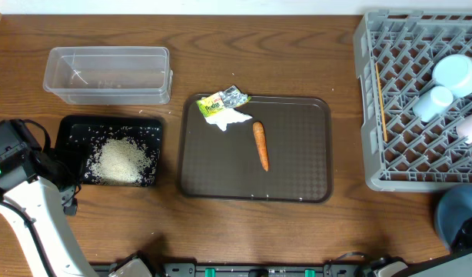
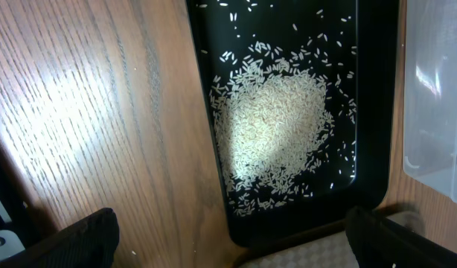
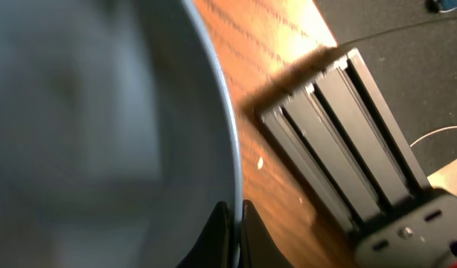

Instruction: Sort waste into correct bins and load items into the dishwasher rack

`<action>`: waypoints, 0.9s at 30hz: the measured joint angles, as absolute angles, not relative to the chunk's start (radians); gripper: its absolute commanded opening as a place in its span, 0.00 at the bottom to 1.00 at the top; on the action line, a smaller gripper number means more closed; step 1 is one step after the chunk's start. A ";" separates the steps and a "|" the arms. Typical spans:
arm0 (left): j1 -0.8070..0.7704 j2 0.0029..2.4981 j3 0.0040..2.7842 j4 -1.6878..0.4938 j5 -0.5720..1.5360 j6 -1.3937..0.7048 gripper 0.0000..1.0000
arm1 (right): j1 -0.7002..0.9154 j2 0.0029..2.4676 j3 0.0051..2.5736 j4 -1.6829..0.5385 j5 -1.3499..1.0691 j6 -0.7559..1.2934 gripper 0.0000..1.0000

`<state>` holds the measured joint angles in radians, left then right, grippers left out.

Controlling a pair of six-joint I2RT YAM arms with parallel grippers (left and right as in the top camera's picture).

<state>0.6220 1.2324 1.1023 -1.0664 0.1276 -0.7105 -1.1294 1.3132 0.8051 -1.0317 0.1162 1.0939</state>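
Note:
The heap of white rice point(image 1: 121, 161) lies in the black tray point(image 1: 71, 131), also in the left wrist view point(image 2: 277, 126). The clear tub point(image 1: 105, 75) stands behind it. The yellow-and-silver wrapper point(image 1: 223, 100), white tissue point(image 1: 230, 118) and carrot point(image 1: 260, 145) lie on the brown tray point(image 1: 297, 165). The grey rack point(image 1: 363, 92) holds the chopsticks point(image 1: 380, 100), light-blue bowl point(image 1: 457, 73) and white cup point(image 1: 434, 102). My left gripper point(image 2: 228, 238) is open and empty at the black tray's near corner. My right gripper point(image 3: 236, 223) is shut on the dark-blue bowl's point(image 1: 459, 215) rim point(image 3: 227, 134).
My left arm point(image 1: 21, 165) stands left of the black tray. A grey ribbed rail point(image 3: 347, 149) runs along the table's edge beside the dark-blue bowl. Bare wood lies between the brown tray and the rack.

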 measured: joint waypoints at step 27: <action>0.622 1.232 1.102 -1.067 0.128 -0.710 1.00 | -0.805 1.033 0.965 -0.757 -0.460 0.808 0.01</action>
<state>0.6220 1.2324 1.1023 -1.0668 0.1276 -0.7105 -0.8047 1.0328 0.9649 -0.7570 -0.4603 0.8082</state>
